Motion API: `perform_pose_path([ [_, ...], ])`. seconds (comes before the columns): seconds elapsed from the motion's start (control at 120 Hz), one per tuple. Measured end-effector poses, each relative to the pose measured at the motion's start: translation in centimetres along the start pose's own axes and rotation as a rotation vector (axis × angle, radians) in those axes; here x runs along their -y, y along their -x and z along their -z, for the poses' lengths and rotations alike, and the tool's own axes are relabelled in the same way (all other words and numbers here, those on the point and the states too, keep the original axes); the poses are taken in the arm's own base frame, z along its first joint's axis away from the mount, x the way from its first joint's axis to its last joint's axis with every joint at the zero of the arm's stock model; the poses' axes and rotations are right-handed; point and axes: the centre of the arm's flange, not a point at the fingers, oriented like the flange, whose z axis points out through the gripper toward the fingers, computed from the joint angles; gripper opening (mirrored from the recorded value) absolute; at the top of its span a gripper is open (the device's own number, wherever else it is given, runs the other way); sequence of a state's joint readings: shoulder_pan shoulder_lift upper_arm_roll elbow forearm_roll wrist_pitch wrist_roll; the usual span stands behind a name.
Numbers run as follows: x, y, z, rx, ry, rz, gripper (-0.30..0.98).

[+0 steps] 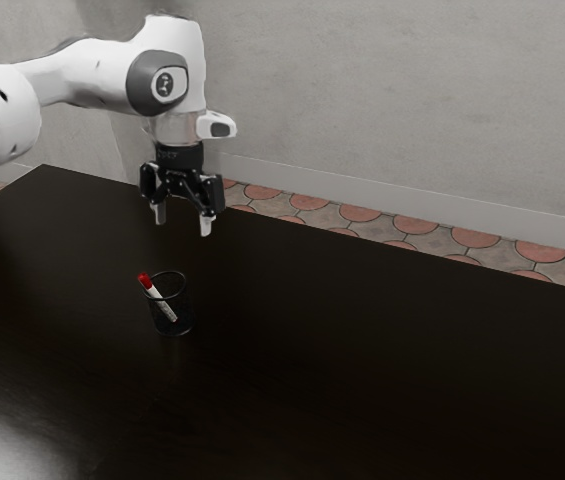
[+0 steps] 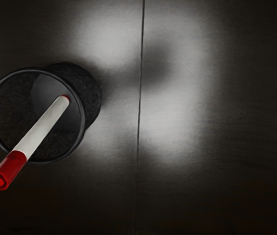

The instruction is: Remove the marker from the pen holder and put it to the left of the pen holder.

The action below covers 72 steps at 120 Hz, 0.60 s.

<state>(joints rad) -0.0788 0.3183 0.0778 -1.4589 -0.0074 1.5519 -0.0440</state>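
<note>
My gripper (image 1: 182, 228) hangs above the table with its fingers apart and nothing between them. Below it stands the dark mesh pen holder (image 1: 175, 325), upright on the table. Inside leans the marker (image 1: 161, 300), white with a red cap that pokes out over the rim on the exterior view's left. In the wrist view I look down into the pen holder (image 2: 91, 90); the marker (image 2: 42, 125) lies slanted across its opening, cap outside the rim and other end down inside.
The dark table (image 1: 382, 350) extends around the holder, with a thin seam (image 2: 139, 107) running across its top beside the holder. Beyond the table's far edge are a tiled floor (image 1: 392, 222) and a grey wall (image 1: 392, 100).
</note>
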Motion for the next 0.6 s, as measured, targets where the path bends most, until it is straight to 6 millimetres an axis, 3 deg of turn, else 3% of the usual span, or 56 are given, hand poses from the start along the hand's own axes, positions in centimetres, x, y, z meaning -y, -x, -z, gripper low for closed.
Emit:
perform_pose_path([
  [0.083,-0.4,-1.5,-4.1,0.035,0.011,0.007,0.69],
  [0.183,-0.6,-2.1,-5.5,0.014,0.033,0.020,0.69],
  [0.242,-0.2,0.3,-5.2,-0.032,0.063,0.034,0.69],
  [0.317,1.8,4.3,-3.9,-0.123,0.129,0.086,0.69],
  [0.358,2.8,5.8,-4.9,-0.163,0.154,0.103,0.69],
  [0.475,5.3,7.6,-8.6,-0.295,0.141,0.103,0.69],
  [0.6,6.7,8.1,-8.4,-0.456,0.112,0.071,0.69],
])
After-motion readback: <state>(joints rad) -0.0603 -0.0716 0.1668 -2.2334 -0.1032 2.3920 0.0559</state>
